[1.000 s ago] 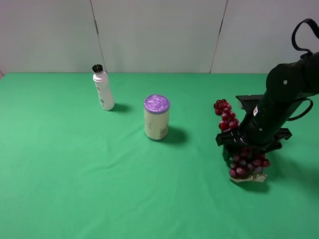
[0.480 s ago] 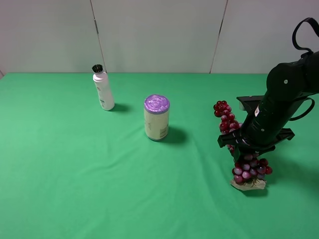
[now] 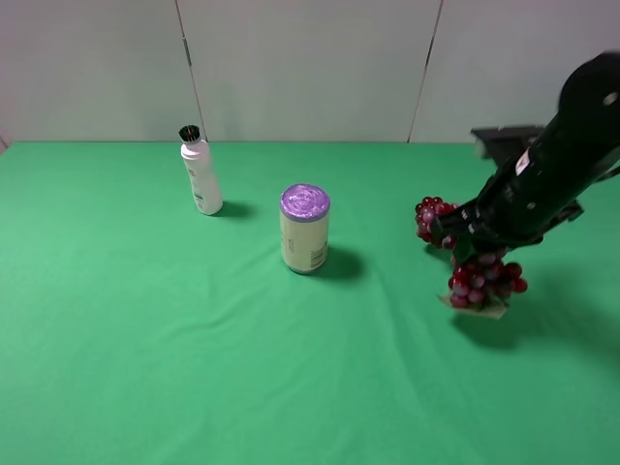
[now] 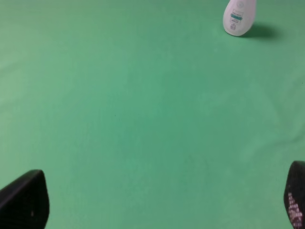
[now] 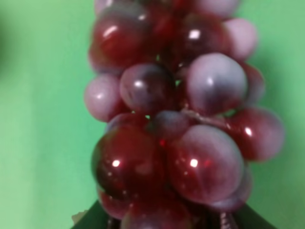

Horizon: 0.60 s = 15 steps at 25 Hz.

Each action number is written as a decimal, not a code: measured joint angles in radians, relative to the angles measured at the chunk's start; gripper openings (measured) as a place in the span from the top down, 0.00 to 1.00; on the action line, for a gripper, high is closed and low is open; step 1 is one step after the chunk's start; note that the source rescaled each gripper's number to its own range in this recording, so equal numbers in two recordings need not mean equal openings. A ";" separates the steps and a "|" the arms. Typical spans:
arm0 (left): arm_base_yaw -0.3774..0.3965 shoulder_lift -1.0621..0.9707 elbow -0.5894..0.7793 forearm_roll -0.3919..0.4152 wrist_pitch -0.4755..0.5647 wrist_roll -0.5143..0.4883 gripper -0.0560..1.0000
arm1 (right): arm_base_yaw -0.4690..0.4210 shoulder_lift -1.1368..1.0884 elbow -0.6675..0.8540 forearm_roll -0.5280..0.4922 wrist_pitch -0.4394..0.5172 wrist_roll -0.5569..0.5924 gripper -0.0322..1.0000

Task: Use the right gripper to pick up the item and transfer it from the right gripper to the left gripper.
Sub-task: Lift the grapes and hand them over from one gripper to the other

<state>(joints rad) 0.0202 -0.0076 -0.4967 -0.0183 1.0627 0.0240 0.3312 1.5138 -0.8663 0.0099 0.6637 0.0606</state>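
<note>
The item, a long bunch of dark red and purple grapes (image 3: pixel 472 268), hangs from my right gripper (image 3: pixel 474 248), which is shut on its middle. One end of the bunch sticks out toward the can, and the other droops with a pale leaf just above the green cloth. In the right wrist view the glossy grapes (image 5: pixel 176 124) fill the frame, with the dark fingers (image 5: pixel 93 220) at their base. My left gripper (image 4: pixel 159 204) is open over bare green cloth, with only its two black fingertips (image 4: pixel 24 200) showing. It is out of the exterior high view.
A purple-lidded can (image 3: pixel 305 229) stands mid-table, left of the grapes. A white bottle (image 3: pixel 201 174) stands further back left, and the left wrist view also shows this bottle (image 4: pixel 239 16). A green cloth (image 3: pixel 145 339) covers the table, with a white wall behind it.
My right gripper closed on the grapes and rose, carrying the bunch up and slightly back off the cloth. The left gripper has stayed open.
</note>
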 joint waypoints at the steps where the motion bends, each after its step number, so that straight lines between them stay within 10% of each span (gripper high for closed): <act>1: 0.000 0.000 0.000 0.000 0.000 0.000 0.00 | 0.000 -0.027 -0.005 0.000 0.008 -0.014 0.68; 15: 0.000 0.000 0.000 0.000 0.000 0.000 0.00 | 0.264 -0.197 -0.168 -0.074 0.068 -0.122 0.76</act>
<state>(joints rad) 0.0202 -0.0076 -0.4967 -0.0183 1.0627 0.0240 0.5957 1.3168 -1.0347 -0.0641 0.7321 -0.0614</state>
